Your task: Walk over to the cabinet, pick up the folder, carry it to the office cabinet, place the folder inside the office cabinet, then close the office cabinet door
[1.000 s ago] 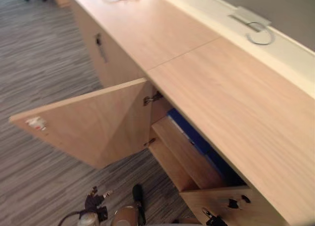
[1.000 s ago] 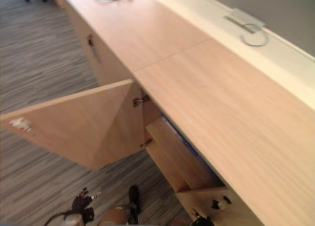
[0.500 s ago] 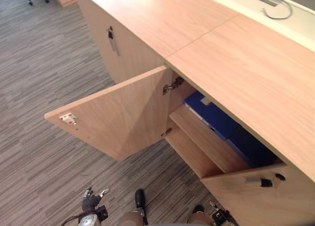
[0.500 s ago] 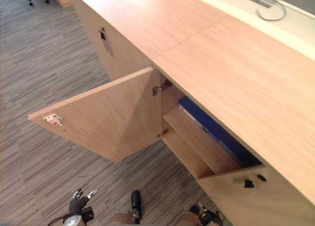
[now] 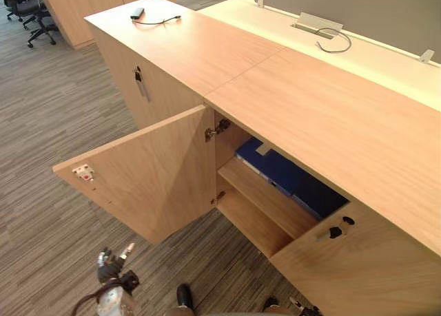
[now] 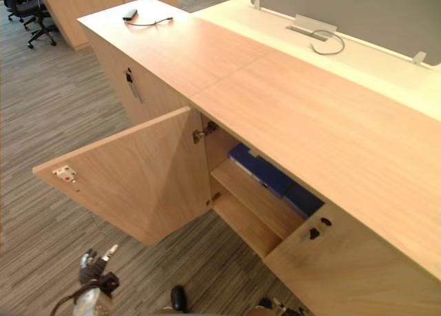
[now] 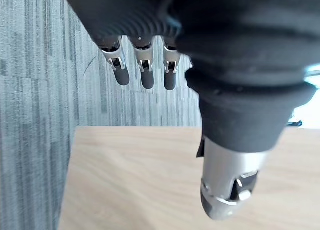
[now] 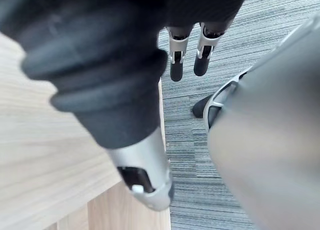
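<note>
— What lies around you, from the left?

— Striped grey carpet (image 5: 41,137), with black office chairs (image 5: 27,13) in the far corner. My left hand (image 5: 110,264) hangs low over the carpet, in front of the open door (image 5: 148,175). Next comes the long wooden cabinet (image 5: 310,116), with a black cable (image 5: 155,18) lying at its far end. Behind it are a white desk (image 5: 372,58) and a grey screen (image 5: 358,6).

— And the folder?

— The blue folder (image 5: 289,178) lies flat on the upper shelf (image 5: 265,202) inside the cabinet. It sits between the open door's hinges and the right-hand door (image 5: 365,268), which is shut.

— What do the wrist cameras add?

— My head sees the room and the folder; the wrists see my hands up close. On the left, my fingers (image 7: 146,77) hang straight and apart from the thumb, holding nothing, with a wood panel and carpet past them. My right hand (image 8: 176,64) is just as loose and empty, over carpet beside a wooden edge.
</note>
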